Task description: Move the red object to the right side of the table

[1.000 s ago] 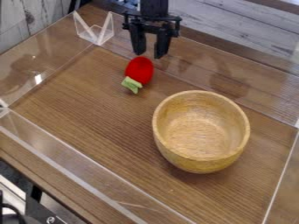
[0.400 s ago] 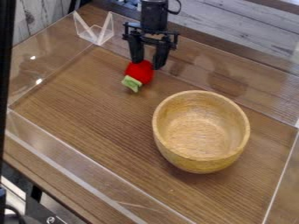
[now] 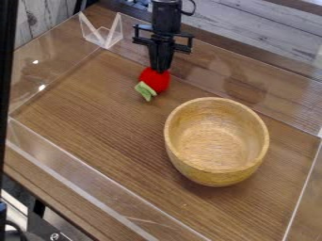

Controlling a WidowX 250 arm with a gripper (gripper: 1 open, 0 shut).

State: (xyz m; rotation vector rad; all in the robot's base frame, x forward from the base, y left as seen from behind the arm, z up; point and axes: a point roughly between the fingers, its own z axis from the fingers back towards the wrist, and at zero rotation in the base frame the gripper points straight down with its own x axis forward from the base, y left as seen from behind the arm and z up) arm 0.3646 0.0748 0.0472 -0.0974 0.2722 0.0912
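- We see the table [image 3: 88,122] boxed in by low clear walls [image 3: 56,160]. One wall runs along the near-left edge, another along the far side, and a third closes the right edge of the picture.
- A small clear bent piece [image 3: 101,31] stands in the far-left corner, well apart from everything else.
- The bowl [image 3: 189,165] fills much of the right half. It sits upright, with nothing inside that we can see, and stands near the strawberry [image 3: 153,81] without touching it.
- Open wood lies across the whole left half and along the near side. On the right, a bare strip runs between the bowl and the far wall, and a thinner margin lies between the bowl and the right wall.
- The strawberry is in the far middle of the table, up and to the left of the bowl and closer to the far wall than to the near one.
- It lies tilted. Its long axis runs on a slant from the red body at upper right to the green cap at lower left, and the cap points toward the near-left wall.
- The gripper [image 3: 163,68] comes almost straight down from above. Its dark fingers are drawn narrow and pinch the upper end of the red body.
- We cannot tell whether the cap end touches the wood.
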